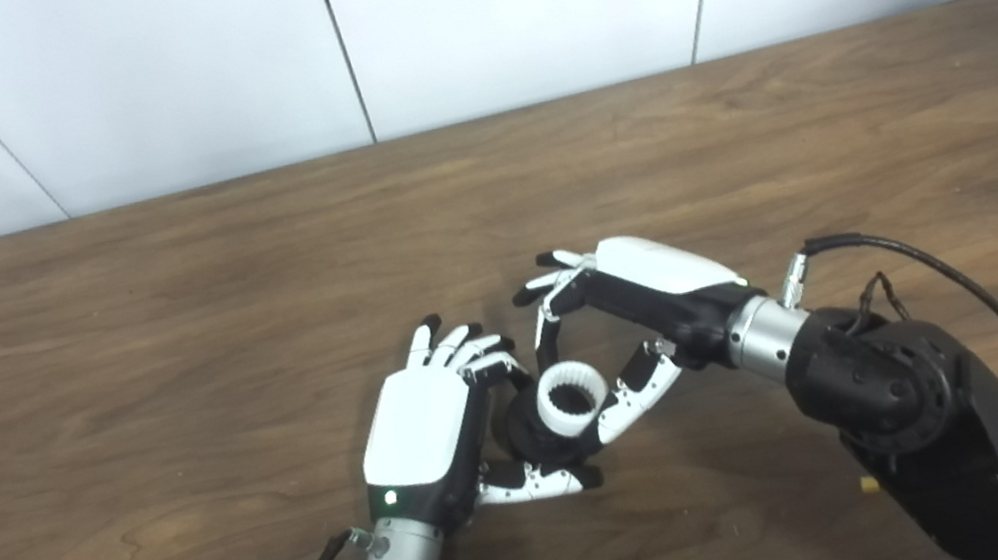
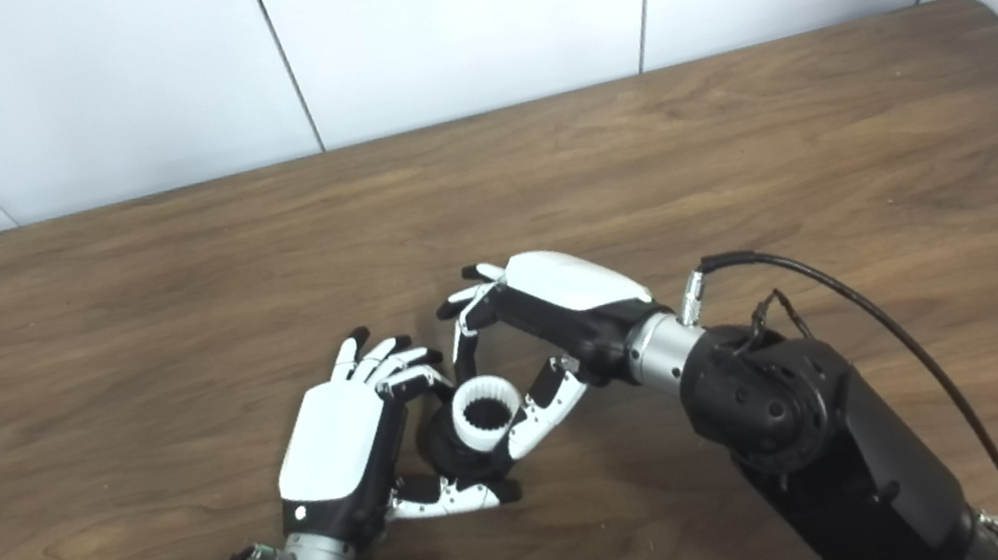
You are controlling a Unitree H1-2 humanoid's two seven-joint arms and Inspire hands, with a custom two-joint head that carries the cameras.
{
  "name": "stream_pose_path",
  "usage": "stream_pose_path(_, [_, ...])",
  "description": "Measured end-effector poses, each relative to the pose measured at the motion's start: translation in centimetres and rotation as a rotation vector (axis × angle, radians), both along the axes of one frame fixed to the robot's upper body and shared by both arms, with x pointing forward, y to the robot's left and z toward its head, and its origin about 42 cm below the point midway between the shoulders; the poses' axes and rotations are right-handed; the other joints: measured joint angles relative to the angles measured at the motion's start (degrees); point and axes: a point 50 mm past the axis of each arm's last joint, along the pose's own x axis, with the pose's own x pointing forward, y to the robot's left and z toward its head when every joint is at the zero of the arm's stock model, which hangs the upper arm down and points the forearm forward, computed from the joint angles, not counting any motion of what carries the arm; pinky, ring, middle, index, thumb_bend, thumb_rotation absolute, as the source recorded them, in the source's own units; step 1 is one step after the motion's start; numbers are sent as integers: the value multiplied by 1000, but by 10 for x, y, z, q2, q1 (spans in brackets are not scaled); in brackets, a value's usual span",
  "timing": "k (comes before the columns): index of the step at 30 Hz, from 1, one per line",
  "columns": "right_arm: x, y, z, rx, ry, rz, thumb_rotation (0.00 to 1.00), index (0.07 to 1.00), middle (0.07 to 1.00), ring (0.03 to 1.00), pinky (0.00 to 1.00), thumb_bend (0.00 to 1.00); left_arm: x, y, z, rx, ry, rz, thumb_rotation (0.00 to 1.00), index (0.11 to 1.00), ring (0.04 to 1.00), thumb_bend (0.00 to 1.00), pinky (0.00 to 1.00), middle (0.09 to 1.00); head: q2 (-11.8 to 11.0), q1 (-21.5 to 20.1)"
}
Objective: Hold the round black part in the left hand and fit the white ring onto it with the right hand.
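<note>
No text, label, brand, number or sign can be read anywhere in either view.

The table (image 1: 159, 306) was dark brown wood with a streaked grain. Behind it the wall (image 1: 514, 4) was white, crossed by thin dark seams. The left hand (image 1: 428, 429) had a glossy white back, black and white fingers, a small green light near the silver wrist. The right hand (image 1: 639, 297) matched: white shell, black body, silver cuff. The white ring (image 1: 571, 398) showed a dark toothed bore, sitting against the round black part (image 1: 520, 430). A black cable (image 1: 966, 283) ran along the black forearm.
</note>
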Motion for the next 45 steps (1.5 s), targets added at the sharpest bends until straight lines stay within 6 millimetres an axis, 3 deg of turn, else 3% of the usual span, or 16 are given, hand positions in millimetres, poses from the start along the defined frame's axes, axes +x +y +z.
stream_pose_path(45, [7, 8, -14, -10, 10, 14, 132, 484, 865, 1000, 1000, 523, -1, -11, 0, -4, -2, -6, 52, 484, 894, 524, 1000, 782, -4, 8])
